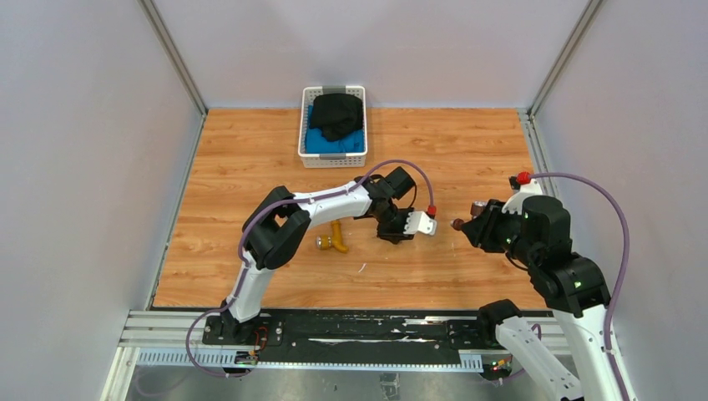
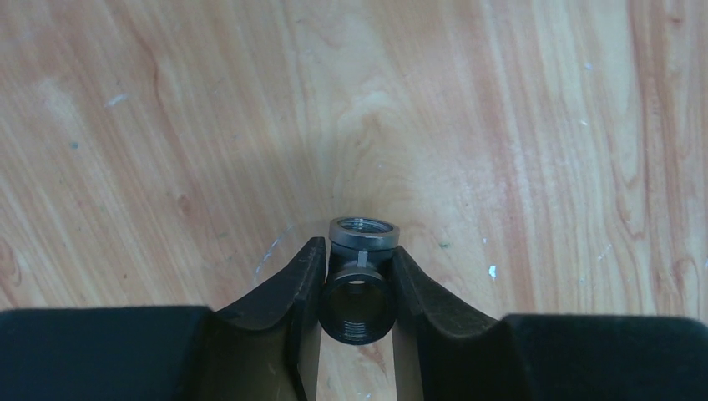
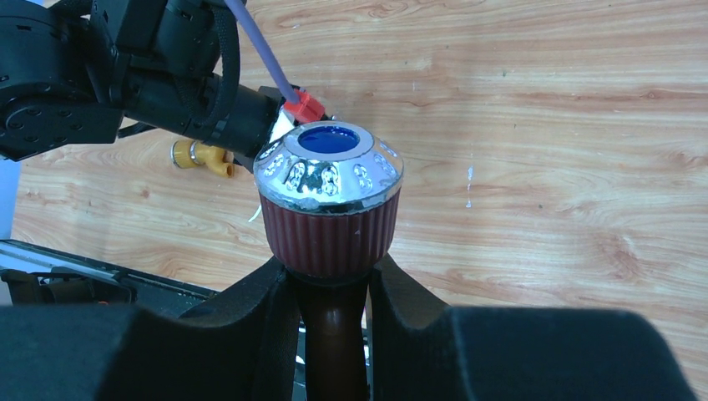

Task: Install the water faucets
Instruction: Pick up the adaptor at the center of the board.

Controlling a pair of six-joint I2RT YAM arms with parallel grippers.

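A wooden desk (image 1: 250,167) carries everything. The left arm (image 1: 309,205) bends over its middle, and the right arm (image 1: 551,242) reaches in from the right edge. A white basket (image 1: 332,159) stands at the middle of the far edge, with a black cloth (image 1: 336,113) on top of a blue cloth (image 1: 321,142).

The brass faucet (image 1: 334,241) is yellow metal with an angled spout. It lies flat on the desk, closer to the near edge than the far one and a little left of centre. It is near the left jaws on their left side, not touching them.

The reddish-brown faucet (image 3: 330,209) has a ribbed dark red knob under a shiny silvery cap with a blue disc in the centre. The right jaws are clenched on its dark stem just below the knob, holding it above the desk toward the right edge.

The left jaws are closed against both sides of a stubby grey fitting (image 2: 359,284), which has a threaded bore and a silvery ring at its far end.
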